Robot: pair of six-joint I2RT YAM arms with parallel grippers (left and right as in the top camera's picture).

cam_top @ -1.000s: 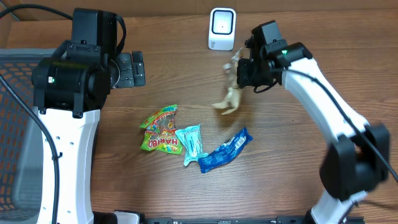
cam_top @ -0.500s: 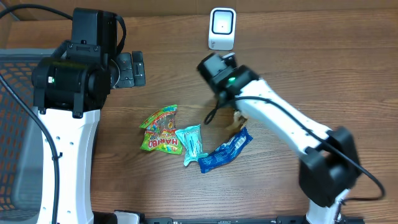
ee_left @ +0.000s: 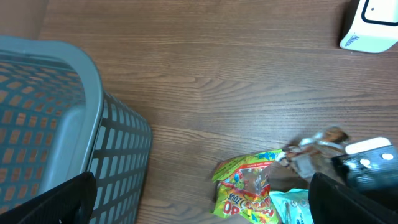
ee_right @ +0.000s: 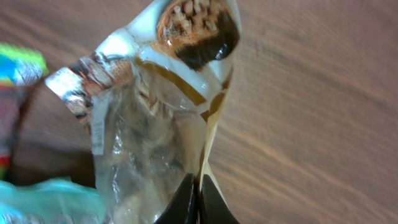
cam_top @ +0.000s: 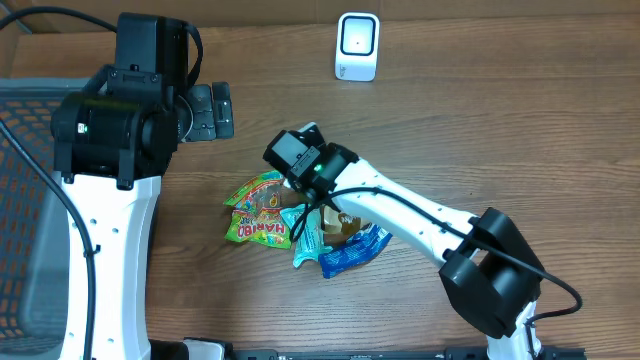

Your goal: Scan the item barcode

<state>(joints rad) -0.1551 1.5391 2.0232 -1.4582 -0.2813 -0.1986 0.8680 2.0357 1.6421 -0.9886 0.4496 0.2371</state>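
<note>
Right now my right claw (ee_right: 199, 200) is pinched shut on one edge of a clear cookie packet (ee_right: 165, 118). The packet hangs low over the heap of other snacks on the bench (cam_top: 500, 120), just beside the Haribo bag (cam_top: 258, 212) and well apart from the white scanner (cam_top: 357, 46). My left claw (ee_left: 202, 202) stands wide and empty near the grey basket (ee_left: 93, 149). I judge this the carrying step. Next I'd bring the packet before the scanner's face, barcode side toward it, though I see no barcode from my wrist.
</note>
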